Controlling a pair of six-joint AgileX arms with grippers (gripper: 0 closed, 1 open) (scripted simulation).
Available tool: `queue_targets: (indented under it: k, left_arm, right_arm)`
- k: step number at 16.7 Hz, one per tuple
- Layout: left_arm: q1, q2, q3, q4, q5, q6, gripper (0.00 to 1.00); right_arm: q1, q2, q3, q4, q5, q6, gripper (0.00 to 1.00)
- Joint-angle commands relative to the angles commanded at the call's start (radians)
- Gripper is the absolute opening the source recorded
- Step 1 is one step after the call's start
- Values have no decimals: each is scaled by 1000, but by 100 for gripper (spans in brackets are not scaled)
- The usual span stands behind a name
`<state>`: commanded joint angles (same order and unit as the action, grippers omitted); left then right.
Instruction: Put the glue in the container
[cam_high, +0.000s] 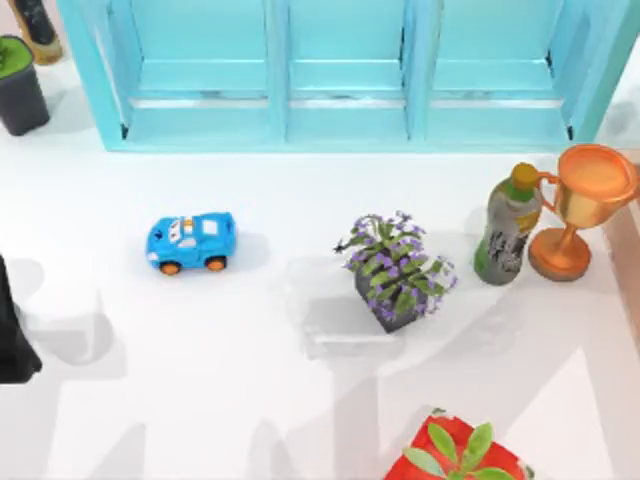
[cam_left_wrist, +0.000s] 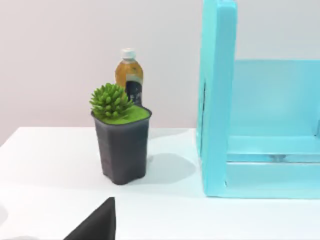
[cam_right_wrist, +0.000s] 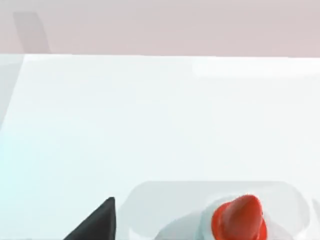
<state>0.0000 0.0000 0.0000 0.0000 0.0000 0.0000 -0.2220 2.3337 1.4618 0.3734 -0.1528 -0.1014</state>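
the white glue bottle with a red cap (cam_right_wrist: 239, 221) seems to lie inside the clear rounded container (cam_right_wrist: 150, 195), close by the right gripper (cam_right_wrist: 95, 222). whether that gripper is open or holding anything, i cannot tell. a careless lift could drag the bottle out, or bump the purple-flowered potted plant (cam_high: 395, 270) nearby. the left arm (cam_high: 12, 345) rests at the table's left edge.

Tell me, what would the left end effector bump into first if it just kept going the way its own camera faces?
Probably the dark pot with the green succulent, nearly dead ahead on the white table. A bottle stands behind it and the turquoise shelf beside it. Depth is hard to judge.
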Motion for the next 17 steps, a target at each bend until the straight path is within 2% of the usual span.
queue_targets:
  k: [4,10,17]
  left_arm:
    - [0,0,0,0,0,0,100]
    - [0,0,0,0,0,0,100]
    - [0,0,0,0,0,0,100]
  right_arm:
    - [24,117,92,24,23,11,100]
    - [35,149,95,46,29,15,100]
    - [35,149,95,46,29,15,47]
